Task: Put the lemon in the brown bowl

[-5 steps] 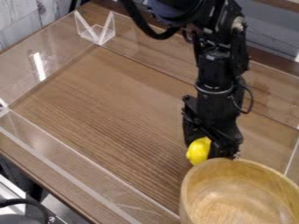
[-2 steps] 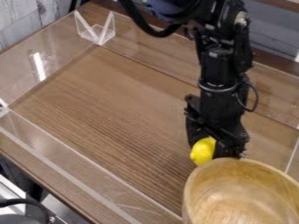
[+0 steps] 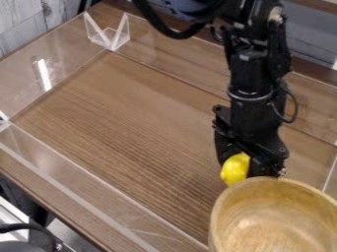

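Claw (image 3: pixel 241 166) is clamped on the yellow lemon (image 3: pixel 235 169), just beside the brown bowl (image 3: pixel 273 222).

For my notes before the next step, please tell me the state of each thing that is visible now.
Black robot gripper: closed around the lemon, beside the bowl's far rim.
Small bright yellow oval lemon: held, partly hidden by the gripper, not yet in the bowl.
Large round light-brown wooden bowl: upright, open, cut off by the picture edge.

A brown wood-grained tabletop (image 3: pixel 118 128); a ribbed grey surface (image 3: pixel 19 22) beyond its upper-left corner.
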Robot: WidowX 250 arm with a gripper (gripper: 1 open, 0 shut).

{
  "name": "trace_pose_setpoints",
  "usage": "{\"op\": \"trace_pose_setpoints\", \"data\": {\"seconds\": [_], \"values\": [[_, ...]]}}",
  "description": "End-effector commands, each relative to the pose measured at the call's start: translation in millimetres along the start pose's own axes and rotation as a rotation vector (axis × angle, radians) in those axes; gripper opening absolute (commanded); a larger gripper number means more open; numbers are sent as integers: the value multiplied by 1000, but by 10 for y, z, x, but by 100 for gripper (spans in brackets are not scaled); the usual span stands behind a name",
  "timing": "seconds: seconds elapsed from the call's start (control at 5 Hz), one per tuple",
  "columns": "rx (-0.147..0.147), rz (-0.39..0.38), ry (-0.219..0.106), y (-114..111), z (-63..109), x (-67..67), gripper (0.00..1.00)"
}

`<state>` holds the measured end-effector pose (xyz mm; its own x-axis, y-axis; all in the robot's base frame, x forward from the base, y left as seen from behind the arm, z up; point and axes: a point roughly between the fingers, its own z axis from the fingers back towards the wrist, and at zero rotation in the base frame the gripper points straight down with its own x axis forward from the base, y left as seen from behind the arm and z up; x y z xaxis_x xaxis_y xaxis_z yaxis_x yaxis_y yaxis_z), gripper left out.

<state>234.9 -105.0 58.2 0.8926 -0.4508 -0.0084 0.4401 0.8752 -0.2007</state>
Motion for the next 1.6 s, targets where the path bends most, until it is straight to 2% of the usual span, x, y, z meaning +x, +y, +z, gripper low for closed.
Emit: {"op": "trace_pose_setpoints", "data": {"seconds": [0.0, 0.8, 1.0, 1.4], "values": [[-5, -14, -48, -130, 137, 27, 0], [-31, 0, -58, -246, 184, -11, 0], [-37, 6, -57, -269, 189, -32, 100], [-33, -3, -56, -282, 274, -51, 100]]}}
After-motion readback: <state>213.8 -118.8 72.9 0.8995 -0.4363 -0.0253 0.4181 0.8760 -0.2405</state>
